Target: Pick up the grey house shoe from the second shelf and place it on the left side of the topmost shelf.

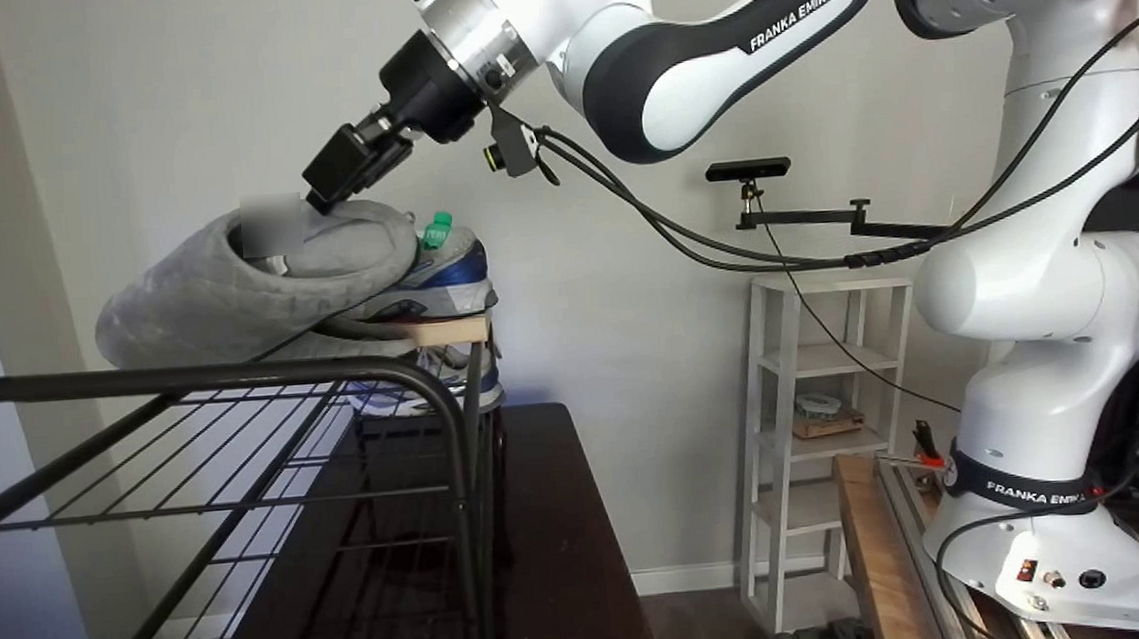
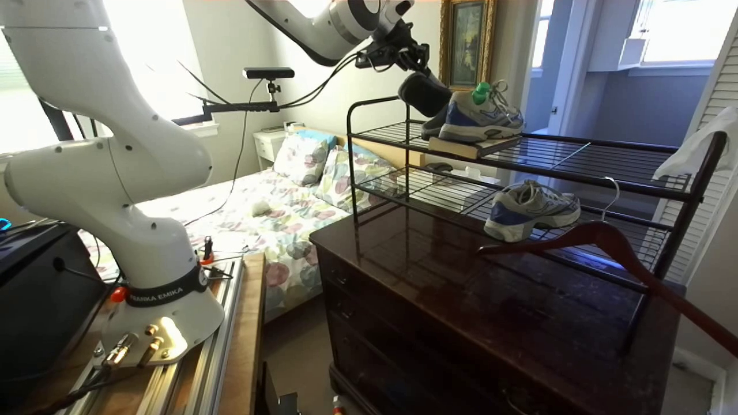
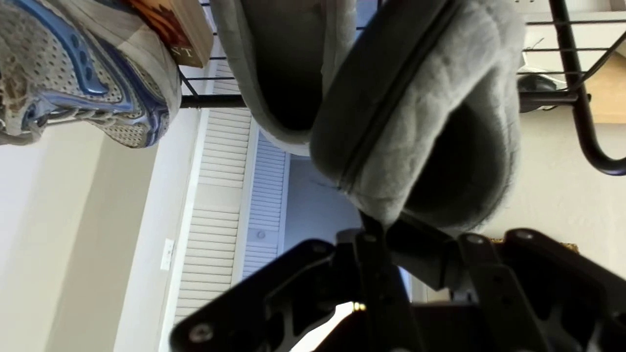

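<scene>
A dark brown tabletop (image 2: 519, 300) bears the black rack (image 1: 183, 378), with its topmost shelf (image 2: 605, 158) and 2nd shelf (image 2: 450, 199). Over the topmost shelf, near its end, the gripper (image 3: 393, 227) is clamped on the rim of the tilted grey house shoe (image 3: 418, 117); whether shoe and shelf touch, I cannot tell. A matching shoe (image 3: 288, 73) lies just beside it. The lower sneaker (image 2: 527, 213) sits on the 2nd shelf, the upper sneaker (image 2: 475, 121) on a book (image 2: 455, 148).
</scene>
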`<state>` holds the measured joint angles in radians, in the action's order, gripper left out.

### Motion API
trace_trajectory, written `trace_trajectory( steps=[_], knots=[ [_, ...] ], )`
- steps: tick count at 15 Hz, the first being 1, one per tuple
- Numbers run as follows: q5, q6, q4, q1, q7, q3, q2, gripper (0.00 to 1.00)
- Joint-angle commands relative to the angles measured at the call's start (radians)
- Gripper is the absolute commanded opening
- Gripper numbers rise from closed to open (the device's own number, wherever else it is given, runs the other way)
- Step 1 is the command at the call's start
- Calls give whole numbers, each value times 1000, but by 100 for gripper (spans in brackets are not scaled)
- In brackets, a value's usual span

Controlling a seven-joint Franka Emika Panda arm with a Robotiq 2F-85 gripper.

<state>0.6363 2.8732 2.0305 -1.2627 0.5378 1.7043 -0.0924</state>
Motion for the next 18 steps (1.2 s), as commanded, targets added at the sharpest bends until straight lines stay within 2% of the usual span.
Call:
trace_trajectory(
  steps=[1,5,6,7,8,12,16,18],
  knots=[
    [-43,17,-29,26,59,-54,133,2],
    [-75,47,-5,6,111,-42,190,2],
    [-200,73,9,198,46,-238,243,2],
    [-130,60,7,20,116,-51,209,2],
    [-149,72,14,33,116,-59,220,2],
    [-234,96,19,-84,103,74,270,2],
    [-408,97,13,-268,39,282,329,2],
    [-529,88,8,-392,-43,430,335,2]
  ],
)
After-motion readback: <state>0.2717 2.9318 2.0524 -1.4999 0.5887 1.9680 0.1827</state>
